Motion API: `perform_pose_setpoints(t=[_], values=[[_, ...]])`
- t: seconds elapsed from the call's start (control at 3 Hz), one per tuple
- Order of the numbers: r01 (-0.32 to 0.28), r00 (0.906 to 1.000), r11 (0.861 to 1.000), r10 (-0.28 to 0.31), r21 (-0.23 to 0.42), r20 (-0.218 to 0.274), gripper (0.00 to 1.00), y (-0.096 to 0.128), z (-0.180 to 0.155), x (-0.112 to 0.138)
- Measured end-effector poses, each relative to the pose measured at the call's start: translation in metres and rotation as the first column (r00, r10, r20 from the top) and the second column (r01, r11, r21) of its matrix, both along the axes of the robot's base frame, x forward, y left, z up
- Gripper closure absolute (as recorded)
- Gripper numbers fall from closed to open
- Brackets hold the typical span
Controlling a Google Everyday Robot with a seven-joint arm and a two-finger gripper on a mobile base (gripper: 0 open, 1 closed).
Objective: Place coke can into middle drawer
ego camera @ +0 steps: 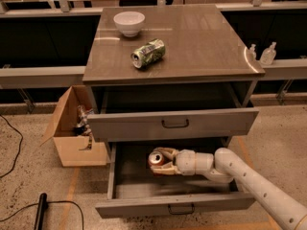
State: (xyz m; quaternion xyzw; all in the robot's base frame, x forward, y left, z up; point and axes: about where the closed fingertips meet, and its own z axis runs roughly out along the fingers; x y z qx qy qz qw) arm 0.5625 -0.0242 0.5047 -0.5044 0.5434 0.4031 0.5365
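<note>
The hand (160, 162) is clamped around the coke can (155, 158) inside the open middle drawer (175, 206), the can seemingly tilted sideways, so releasing it now could send it rolling.

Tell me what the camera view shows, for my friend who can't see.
The robot's gripper holds the coke can inside the open middle drawer. The upper drawer is open too, and on the cabinet top a green can lies on its side near a white bowl.

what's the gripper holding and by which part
The gripper holds the coke can by its sides, inside the open middle drawer.
</note>
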Motion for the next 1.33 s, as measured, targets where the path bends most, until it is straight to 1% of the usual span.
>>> perform_pose_setpoints(t=[0.33, 0.67, 1.0, 1.33], values=[[-0.025, 0.9997, 1.0, 0.025, 0.008, 0.004, 1.0, 0.006, -0.018, 0.014], [-0.025, 0.9997, 1.0, 0.025, 0.005, 0.008, 1.0, 0.01, -0.031, 0.019], [-0.022, 0.9997, 1.0, 0.022, -0.008, 0.01, 0.84, 0.013, -0.045, 0.017], [-0.028, 0.9996, 0.999, 0.028, -0.029, 0.008, 0.53, 0.016, -0.056, 0.017]])
